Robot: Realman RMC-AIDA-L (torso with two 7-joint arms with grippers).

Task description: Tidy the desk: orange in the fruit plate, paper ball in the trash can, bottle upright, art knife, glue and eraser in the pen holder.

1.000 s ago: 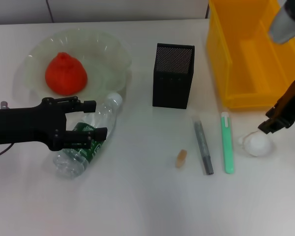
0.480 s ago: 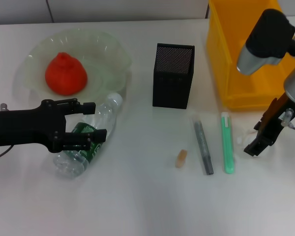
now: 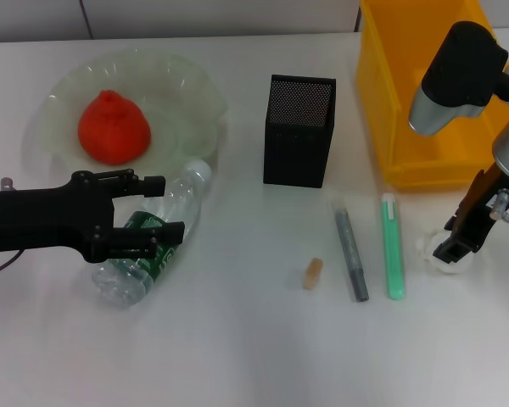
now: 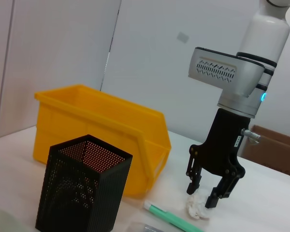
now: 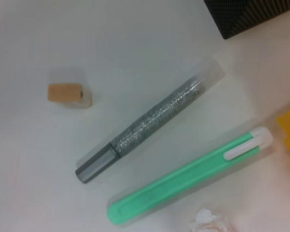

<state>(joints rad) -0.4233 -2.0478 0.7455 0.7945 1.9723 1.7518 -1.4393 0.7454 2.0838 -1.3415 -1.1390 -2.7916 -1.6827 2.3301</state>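
Paper ball [image 3: 445,257]: a small, white, crumpled lump lying on the desk [image 3: 254,356], just in front of the trash can.
Right gripper [image 3: 455,251]: black, pointing down over the paper ball, its two fingers spread apart with one on each side of the ball; I cannot tell if they touch it.
Art knife [image 3: 394,246]: a long, flat, green stick with a white end, lying just beside the paper ball.
Glue [image 3: 351,254]: a long, thin, sparkly grey stick with a clear cap, lying next to the art knife.
Eraser [image 3: 312,273]: a tiny tan block, lying alone near the glue.
Trash can [image 3: 386,102]: a big, smooth, bright yellow plastic bin; the right arm hides part of the inside.
Pen holder [image 3: 299,131]: a black, square cup made of metal mesh, standing up between the trash can and the fruit plate.
Bottle [image 3: 157,233]: clear, bumpy plastic with a green label, lying on its side by the fruit plate.
Left gripper [image 3: 157,206]: black, with open fingers above the bottle.
Fruit plate [image 3: 191,93]: a wide, see-through, pale green bowl with a wavy edge.
Orange [image 3: 113,127]: round, lumpy and red-orange, sitting inside the fruit plate.
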